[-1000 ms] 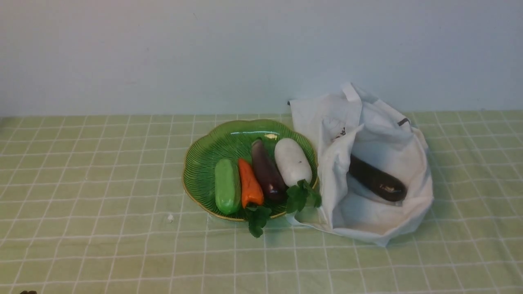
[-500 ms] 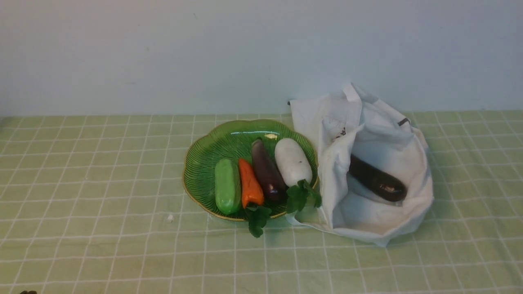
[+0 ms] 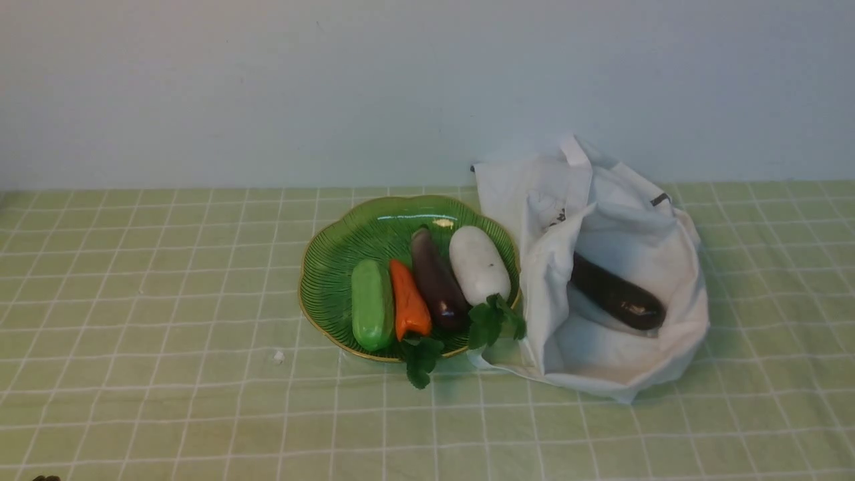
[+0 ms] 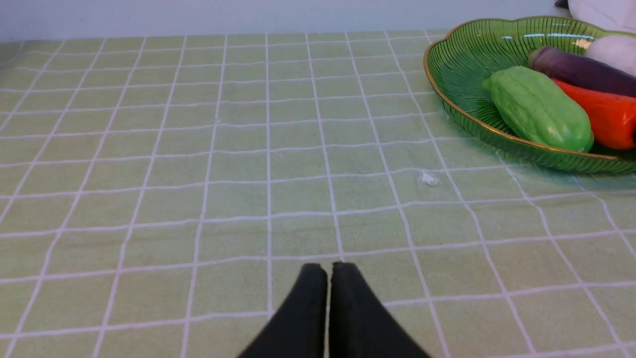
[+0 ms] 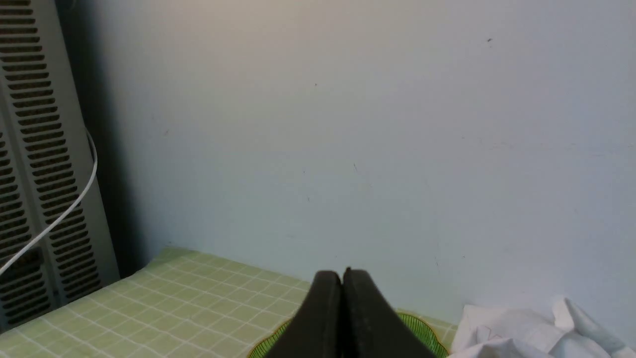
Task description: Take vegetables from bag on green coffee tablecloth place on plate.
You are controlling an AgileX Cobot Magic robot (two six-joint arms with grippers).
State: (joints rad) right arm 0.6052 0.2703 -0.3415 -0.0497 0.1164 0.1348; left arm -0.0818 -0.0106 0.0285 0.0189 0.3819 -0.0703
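Observation:
On the pale green checked tablecloth (image 3: 167, 300) stands the green leaf-shaped plate (image 3: 334, 267). One dark eggplant (image 3: 437, 280) lies on it between an orange carrot (image 3: 407, 304) and a white radish (image 3: 477, 264). To the plate's right the white bag (image 3: 628, 220) lies open, with another eggplant (image 3: 618, 294) inside. My left gripper (image 4: 330, 268) is shut and empty, low over bare cloth well short of the plate (image 4: 457, 74). My right gripper (image 5: 342, 274) is also shut and empty, facing the wall with the plate rim (image 5: 422, 330) and bag (image 5: 521, 325) beyond it.
A green gourd (image 3: 372, 304) lies leftmost on the plate, and leafy greens (image 3: 491, 321) hang over its near rim. A small white scrap (image 3: 278, 357) sits on the cloth left of the plate. A pale wall closes the back; a vented panel (image 5: 30, 164) stands far left.

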